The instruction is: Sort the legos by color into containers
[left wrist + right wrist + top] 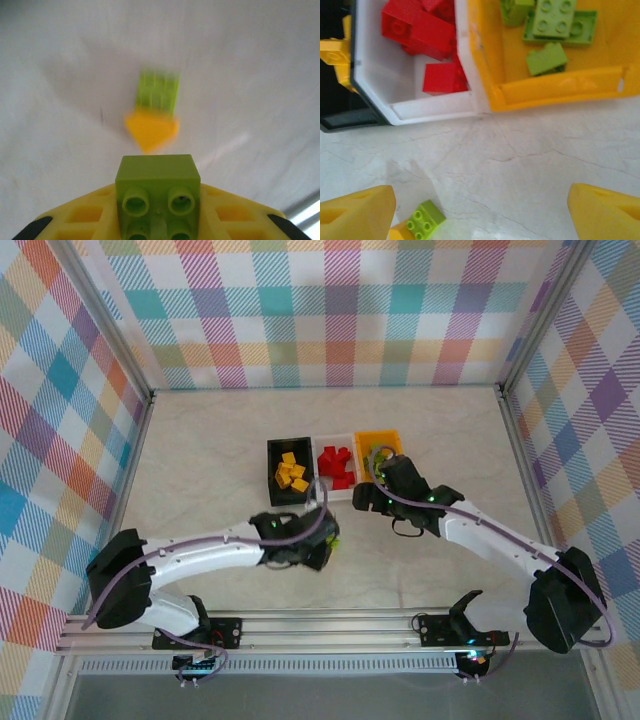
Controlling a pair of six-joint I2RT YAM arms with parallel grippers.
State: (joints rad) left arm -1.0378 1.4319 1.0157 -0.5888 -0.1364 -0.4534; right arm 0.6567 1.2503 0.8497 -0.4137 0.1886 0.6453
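Note:
My left gripper (322, 543) is shut on a lime green lego (157, 192), gripped between its yellow fingers (85, 217). Past it on the table lie a yellow lego (152, 131) and another green lego (158, 91), touching and blurred. My right gripper (374, 492) hovers open in front of the bins, nothing between its fingers (355, 212). A green lego (425, 220) lies by its left finger. The black bin (272, 472) holds yellow legos (291, 475), the white bin (435, 107) red legos (422, 30), and the orange-yellow bin (555, 87) green legos (547, 57).
The three bins stand side by side in the middle of the pale marbled table (200, 460). Plaid walls and metal frame posts (150, 400) enclose the workspace. Bare tabletop lies left, right and behind the bins.

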